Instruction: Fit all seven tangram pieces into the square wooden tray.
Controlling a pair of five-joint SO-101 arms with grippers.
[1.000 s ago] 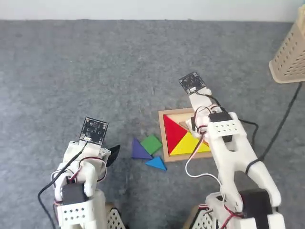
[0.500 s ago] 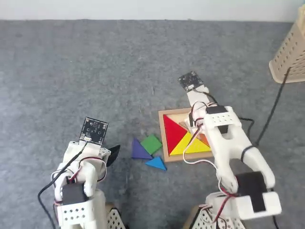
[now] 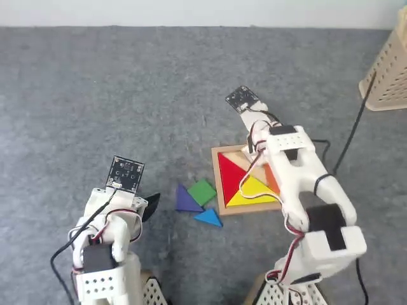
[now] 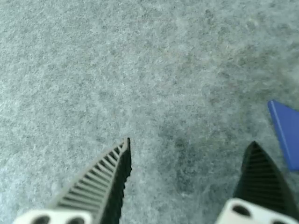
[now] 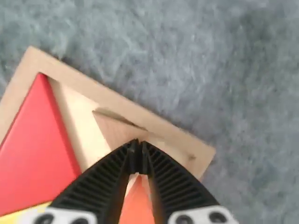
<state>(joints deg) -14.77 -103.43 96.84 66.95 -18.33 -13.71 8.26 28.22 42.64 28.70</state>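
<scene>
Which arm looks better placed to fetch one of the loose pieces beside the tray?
Left, probably. The left gripper hovers open over the carpet with the purple triangle close by; the right gripper sits shut over the wooden tray.

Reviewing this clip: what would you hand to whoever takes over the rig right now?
Left gripper: open, empty, over bare carpet near the purple triangle.
Right gripper: shut, holding nothing, tips at the tan triangle inside the tray.
Done: red triangle, yellow triangle, orange piece and the tan triangle are in the tray.
Left: purple triangle, green square and blue triangle lie on the carpet beside the tray.
</scene>
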